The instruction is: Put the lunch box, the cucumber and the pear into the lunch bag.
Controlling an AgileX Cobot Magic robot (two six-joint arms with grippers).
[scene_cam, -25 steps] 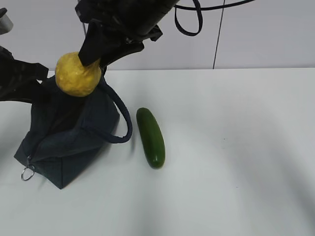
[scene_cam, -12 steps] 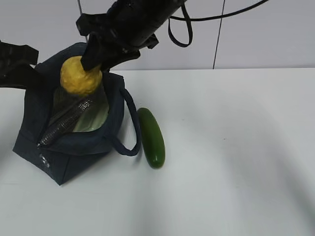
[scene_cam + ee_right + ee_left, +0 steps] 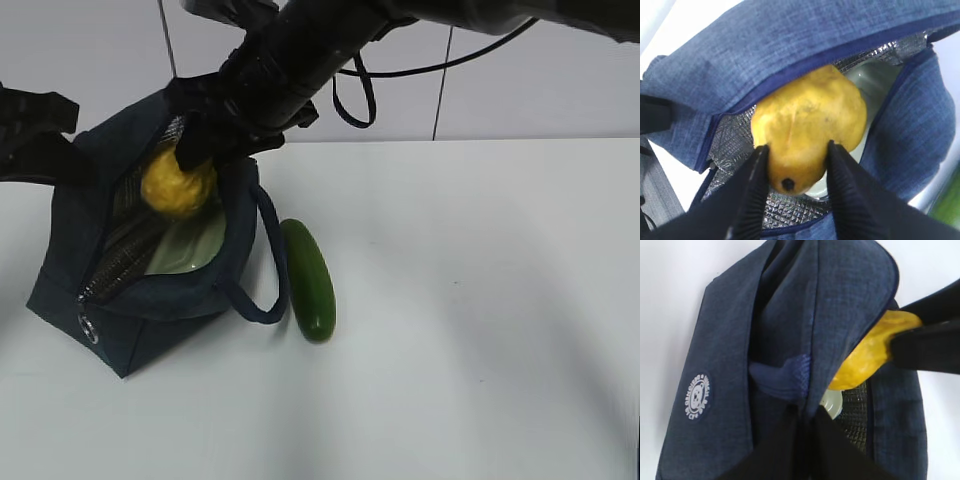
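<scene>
The tabletop (image 3: 480, 300) carried the lunch bag (image 3: 70, 290), which stood at the left with its mouth held open, where a second before it had been slumped nearly shut beneath the raised fruit. The left tool (image 3: 805, 415) was fully closed, pinching a fold of the bag's fabric to hold that mouth apart. The right tool (image 3: 796, 152) had come down from above the bag and reached into the opening, its two fingers spread about halfway and clamped on either side of the pear (image 3: 178, 184). The pear had thereby dropped from well above the bag to just inside the rim, against the silver lining. The lunch box (image 3: 190, 248) lay on the bag floor directly below it, with only part of its pale green lid showing. The cucumber (image 3: 307, 279) lay on the tabletop just beside the bag handle, not yet handled. In judgement, release of the pear was close, leaving the cucumber as the last item.
</scene>
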